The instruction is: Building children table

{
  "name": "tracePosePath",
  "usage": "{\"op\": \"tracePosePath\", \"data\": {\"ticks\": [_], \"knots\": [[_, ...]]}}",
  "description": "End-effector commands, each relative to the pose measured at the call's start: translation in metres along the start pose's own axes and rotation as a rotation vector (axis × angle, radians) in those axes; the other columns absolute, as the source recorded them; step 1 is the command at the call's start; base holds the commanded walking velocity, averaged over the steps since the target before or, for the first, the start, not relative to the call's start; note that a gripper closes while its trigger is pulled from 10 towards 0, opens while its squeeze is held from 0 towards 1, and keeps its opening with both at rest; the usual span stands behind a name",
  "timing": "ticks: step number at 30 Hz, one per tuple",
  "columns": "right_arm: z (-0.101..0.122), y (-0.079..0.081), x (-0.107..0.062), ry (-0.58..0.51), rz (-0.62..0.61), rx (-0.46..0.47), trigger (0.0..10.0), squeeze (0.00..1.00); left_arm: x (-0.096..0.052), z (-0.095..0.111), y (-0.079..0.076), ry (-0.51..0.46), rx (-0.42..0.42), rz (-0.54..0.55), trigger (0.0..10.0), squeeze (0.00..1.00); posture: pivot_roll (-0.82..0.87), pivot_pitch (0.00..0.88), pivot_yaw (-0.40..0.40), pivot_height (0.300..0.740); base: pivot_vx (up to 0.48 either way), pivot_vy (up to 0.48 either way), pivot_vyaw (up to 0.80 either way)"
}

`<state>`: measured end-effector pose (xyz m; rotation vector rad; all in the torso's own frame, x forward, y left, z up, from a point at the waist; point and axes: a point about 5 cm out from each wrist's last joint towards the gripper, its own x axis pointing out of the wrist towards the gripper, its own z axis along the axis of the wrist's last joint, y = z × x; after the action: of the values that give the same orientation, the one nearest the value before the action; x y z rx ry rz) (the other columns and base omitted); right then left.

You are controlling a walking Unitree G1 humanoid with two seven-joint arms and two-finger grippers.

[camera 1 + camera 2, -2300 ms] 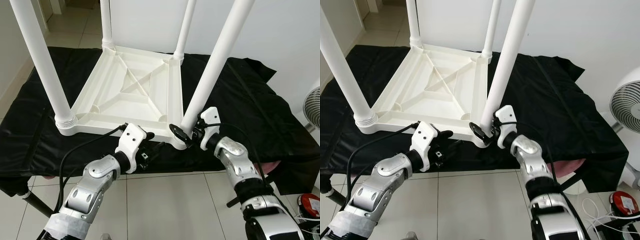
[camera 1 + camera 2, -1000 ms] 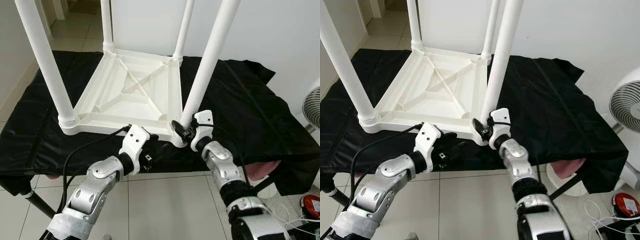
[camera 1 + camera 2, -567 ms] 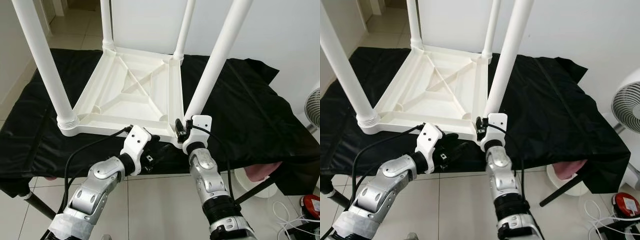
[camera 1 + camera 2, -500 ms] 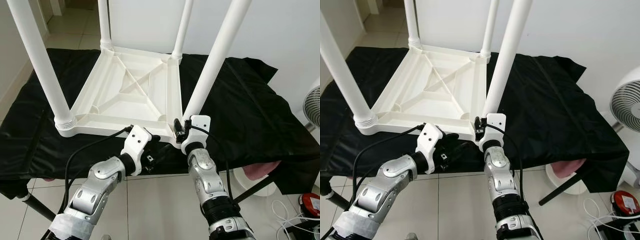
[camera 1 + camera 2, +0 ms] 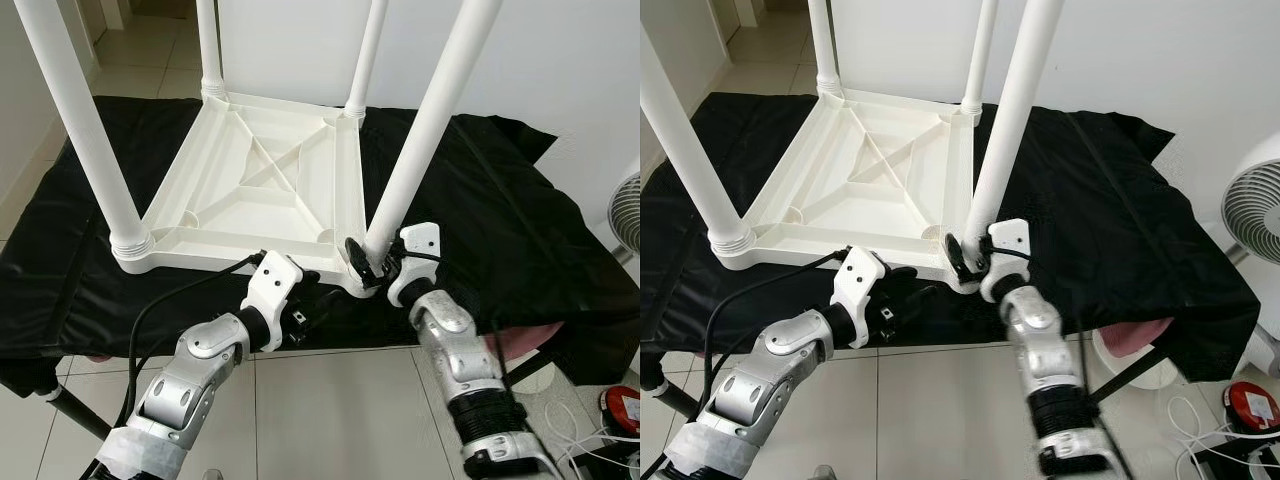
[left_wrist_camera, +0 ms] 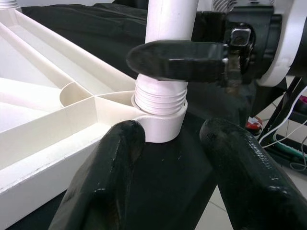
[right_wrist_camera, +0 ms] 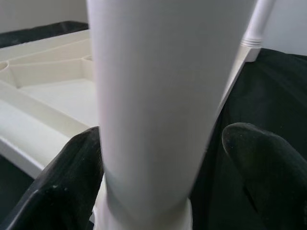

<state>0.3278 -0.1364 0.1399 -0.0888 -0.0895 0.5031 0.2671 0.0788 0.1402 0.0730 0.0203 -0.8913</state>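
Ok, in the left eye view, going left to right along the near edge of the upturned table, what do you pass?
Near-left table leg → left gripper → near-right table leg → right gripper at that leg's base → fan at the picture's right edge.

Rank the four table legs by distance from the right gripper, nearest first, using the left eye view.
1. Near right leg: the right gripper is at its base.
2. Far right leg: behind, same side.
3. Near left leg: across the tabletop.
4. Far left leg: opposite corner.

Legs 2 and 3 are close to call.
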Motion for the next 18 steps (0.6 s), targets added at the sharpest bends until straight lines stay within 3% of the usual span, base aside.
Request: {"op": "tracePosePath", "data": {"ticks": [1,6,13,18], "knots": [[-0.002,0.000,0.000,0.009,0.060,0.012,10.0,0.00,0.002,0.006,-0.002,-0.013,0.015,-0.040,10.0,0.00,0.03,0.000,-0.078,0.740,0.000,0.000,0.00],[-0.001,-0.008,0.004,0.027,0.196,-0.033,10.0,0.00,0.003,0.007,-0.002,-0.018,0.016,-0.041,10.0,0.00,0.03,0.000,-0.077,0.740,0.000,0.000,0.00],[-0.004,0.000,0.021,0.067,0.376,-0.063,10.0,0.00,0.004,0.010,-0.002,-0.027,0.014,-0.049,10.0,0.00,0.05,0.000,-0.079,0.740,0.000,0.000,0.00],[-0.006,0.000,0.025,0.082,0.378,-0.064,10.0,0.00,0.004,0.010,-0.002,-0.024,0.016,-0.050,10.0,0.00,0.05,0.000,-0.080,0.740,0.000,0.000,0.00]]}}
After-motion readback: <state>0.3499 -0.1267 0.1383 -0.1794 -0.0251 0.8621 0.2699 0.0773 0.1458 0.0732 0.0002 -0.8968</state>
